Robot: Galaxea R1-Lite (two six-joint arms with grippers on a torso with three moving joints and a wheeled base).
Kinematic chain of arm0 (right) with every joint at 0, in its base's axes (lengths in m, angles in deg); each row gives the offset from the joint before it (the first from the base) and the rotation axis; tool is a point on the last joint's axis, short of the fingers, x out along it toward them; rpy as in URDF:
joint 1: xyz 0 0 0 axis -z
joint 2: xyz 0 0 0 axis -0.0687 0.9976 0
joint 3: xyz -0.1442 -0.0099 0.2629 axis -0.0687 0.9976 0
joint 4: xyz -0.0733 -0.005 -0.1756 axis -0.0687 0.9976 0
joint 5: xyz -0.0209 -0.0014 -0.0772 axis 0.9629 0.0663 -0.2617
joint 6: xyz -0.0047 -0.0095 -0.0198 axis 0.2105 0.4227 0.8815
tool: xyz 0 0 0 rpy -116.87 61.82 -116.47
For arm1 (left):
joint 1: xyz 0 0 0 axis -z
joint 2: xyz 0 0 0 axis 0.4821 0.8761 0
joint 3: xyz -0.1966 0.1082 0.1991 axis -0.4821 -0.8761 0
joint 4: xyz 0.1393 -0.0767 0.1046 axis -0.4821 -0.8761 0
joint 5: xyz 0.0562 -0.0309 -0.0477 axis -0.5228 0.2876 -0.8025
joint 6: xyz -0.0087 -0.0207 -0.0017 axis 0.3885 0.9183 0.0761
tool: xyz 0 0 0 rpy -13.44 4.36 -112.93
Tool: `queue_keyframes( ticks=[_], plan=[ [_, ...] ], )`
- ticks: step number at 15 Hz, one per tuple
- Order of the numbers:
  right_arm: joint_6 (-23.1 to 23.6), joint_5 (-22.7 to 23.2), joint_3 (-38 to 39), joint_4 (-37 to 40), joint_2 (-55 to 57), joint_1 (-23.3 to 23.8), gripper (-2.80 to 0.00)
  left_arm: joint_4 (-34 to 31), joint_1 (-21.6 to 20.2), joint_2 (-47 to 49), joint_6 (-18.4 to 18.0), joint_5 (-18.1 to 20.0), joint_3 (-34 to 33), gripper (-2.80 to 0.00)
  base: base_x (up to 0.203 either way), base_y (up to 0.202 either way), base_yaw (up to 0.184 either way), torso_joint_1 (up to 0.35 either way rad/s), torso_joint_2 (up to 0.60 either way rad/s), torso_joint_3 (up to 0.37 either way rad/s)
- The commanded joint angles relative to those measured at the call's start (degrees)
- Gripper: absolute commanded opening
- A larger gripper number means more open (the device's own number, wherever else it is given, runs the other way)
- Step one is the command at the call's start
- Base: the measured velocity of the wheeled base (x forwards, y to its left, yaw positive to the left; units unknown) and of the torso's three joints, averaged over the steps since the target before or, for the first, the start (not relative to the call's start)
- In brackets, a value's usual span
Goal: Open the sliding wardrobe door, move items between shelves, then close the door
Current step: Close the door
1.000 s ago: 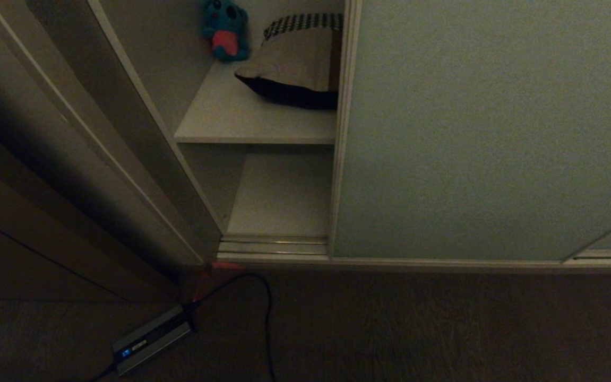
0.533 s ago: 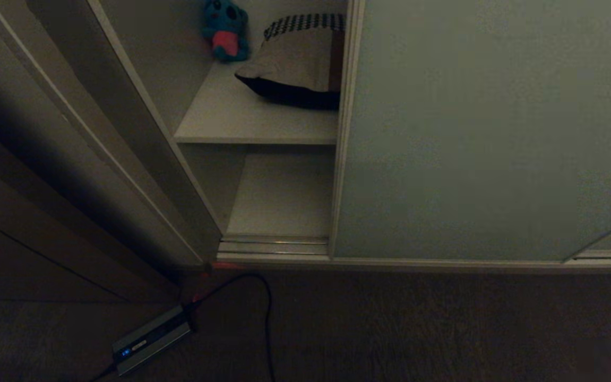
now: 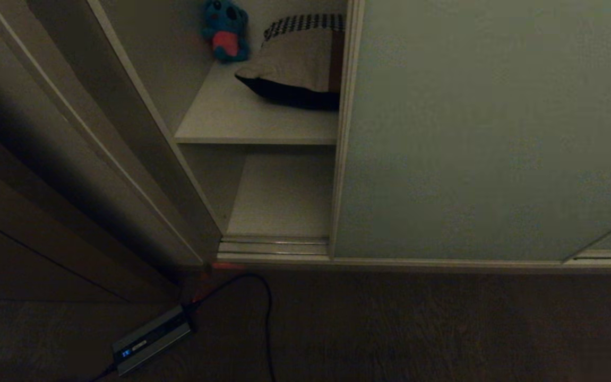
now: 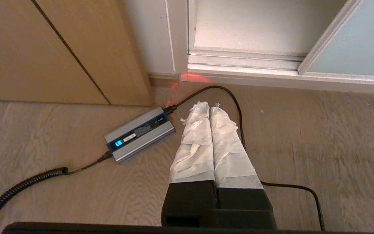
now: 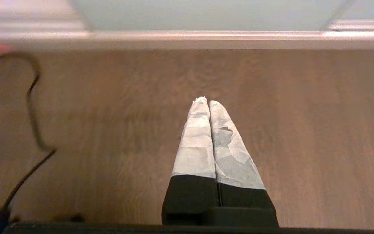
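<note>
Dim wooden floor before a wardrobe, brown wooden panelling at the robot's left. Sliding wardrobe door, pale grey-green with a thin beige frame, drawn partway across: a gap at its left edge, shelves behind. On upper shelf: teal koala plush with pink belly, upright against the back corner, top of head cut off by the picture's edge; just beside it, a cushion with a houndstooth band, leaning, its right part hidden behind the door frame. Lower shelf bare where visible, its right part likewise hidden by the door. Ribbed floor track below the gap.

On the floor near the panelling corner, a grey power adapter with a small blue lit display and a pale label; lettering too small to read. Black cable curving from it, coiled cord off the other end.

Neither arm in the head view. Left gripper low over the floor beside the adapter, taped jaws pressed together, holding nothing. Right gripper over bare floor facing the door's bottom rail, taped jaws likewise together and empty; blurred surroundings.
</note>
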Motion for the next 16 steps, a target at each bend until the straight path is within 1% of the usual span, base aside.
queue_keyframes(
  ticks=[1,2,4,7,8,9,10,12,16],
  plan=[
    [-1.0,-1.4,1.0,0.8,-0.6,0.0,-2.80,0.0,0.0,0.0,0.0,0.0,-0.1,-2.80,0.000,0.000,0.000,0.000,0.00,0.000],
    [-1.0,-1.4,1.8,-1.7,-0.6,0.0,-2.80,0.0,0.0,0.0,0.0,0.0,0.0,-2.80,0.000,0.000,0.000,0.000,0.00,0.000],
    [0.4,-1.2,2.7,-3.4,-0.6,0.0,-2.80,0.0,0.0,0.0,0.0,0.0,-0.1,-2.80,0.000,0.000,0.000,0.000,0.00,0.000],
    [0.7,-1.2,3.2,-4.5,-0.7,0.0,-2.80,0.0,0.0,0.0,0.0,0.0,0.0,-2.80,0.000,0.000,0.000,0.000,0.00,0.000],
    [2.0,-0.5,4.7,-9.1,-0.7,0.0,-2.80,0.0,0.0,0.0,0.0,0.0,0.0,-2.80,0.000,0.000,0.000,0.000,0.00,0.000],
    [2.9,1.1,7.4,-15.2,-0.7,0.0,-2.80,0.0,0.0,0.0,0.0,0.0,0.0,-2.80,0.000,0.000,0.000,0.000,0.00,0.000],
    [3.2,2.3,10.2,-19.0,-0.7,0.0,-2.80,0.0,0.0,0.0,0.0,0.0,0.0,-2.80,0.000,0.000,0.000,0.000,0.00,0.000],
    [3.4,3.3,10.1,-20.1,-0.7,0.0,-2.80,0.0,0.0,0.0,0.0,0.0,0.0,-2.80,0.000,0.000,0.000,0.000,0.00,0.000],
    [3.6,3.3,10.1,-20.2,-0.7,0.0,-2.80,0.0,0.0,0.0,0.0,0.0,0.0,-2.80,0.000,0.000,0.000,0.000,0.00,0.000]
  ],
)
